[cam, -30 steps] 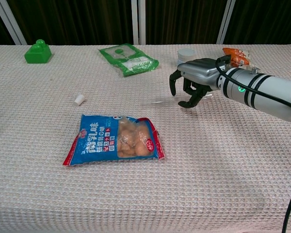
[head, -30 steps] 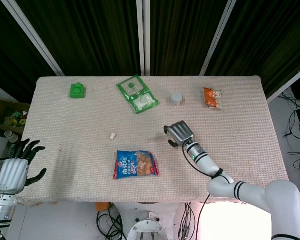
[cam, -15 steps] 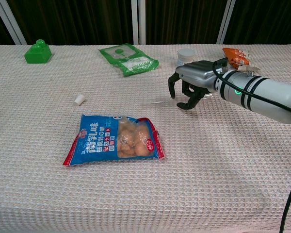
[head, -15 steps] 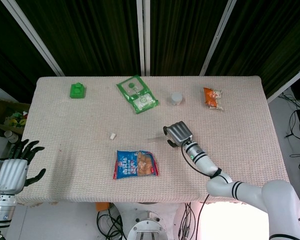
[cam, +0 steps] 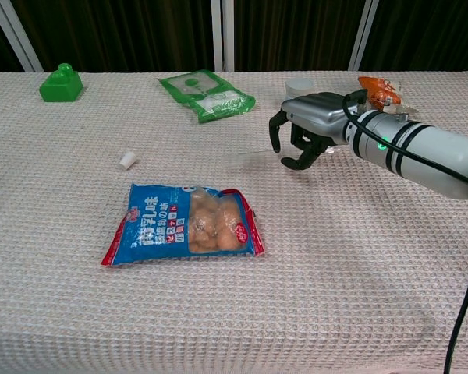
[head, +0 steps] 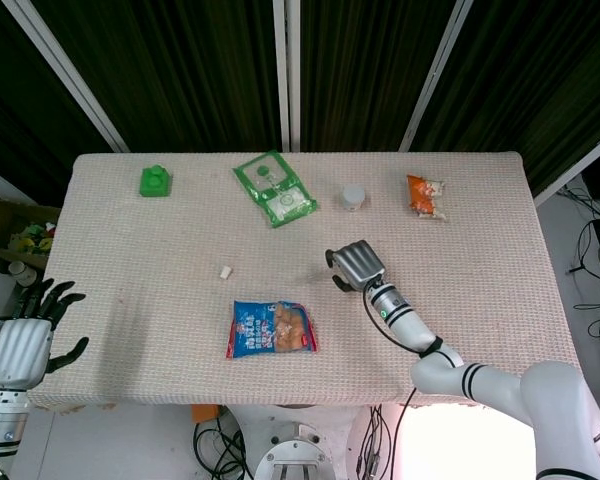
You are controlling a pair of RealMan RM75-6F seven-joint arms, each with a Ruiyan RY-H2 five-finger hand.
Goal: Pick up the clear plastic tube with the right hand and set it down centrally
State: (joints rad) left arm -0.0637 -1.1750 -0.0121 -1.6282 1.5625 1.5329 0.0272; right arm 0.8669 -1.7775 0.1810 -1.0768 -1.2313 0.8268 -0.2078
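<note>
At centre-right of the frame: my right robot hand (cam: 300, 140) hangs over the counter (cam: 359, 257), fingers curled downward like a claw.
Right robot hand, state: the fingers are curved in around the near end of the clear plastic tube (cam: 253, 157), and I judge that I am holding it; the tube is so transparent that the contact itself is hard to make out.
Tube, place: it shows in the chest view as a faint pale streak running left from my fingers, low over the counter, above and right of the blue snack bag (cam: 186, 224). From overhead it is only a thin line beside my hand (head: 353, 265).
Change: over the last second my right robot hand has drifted a little toward the upper left of the frame, and the tube streak has travelled with it. The curl of the fingers looks the same as before.
Meaning: since the tube follows the hand, the grasp seems to have taken, and I judge the lift up off the counter is under way, though only begun.
Left robot hand: my left robot hand (head: 25, 340) sits at the lower left of the overhead frame, off the counter edge, fingers spread and holding nothing; it has barely shifted.
Other things: green packet (cam: 207, 93), green block (cam: 61, 84), orange packet (cam: 378, 89), white cup (cam: 299, 86) and small white piece (cam: 126, 161) lie where they were.
Still to do: bring the tube to the central area and set it down.
</note>
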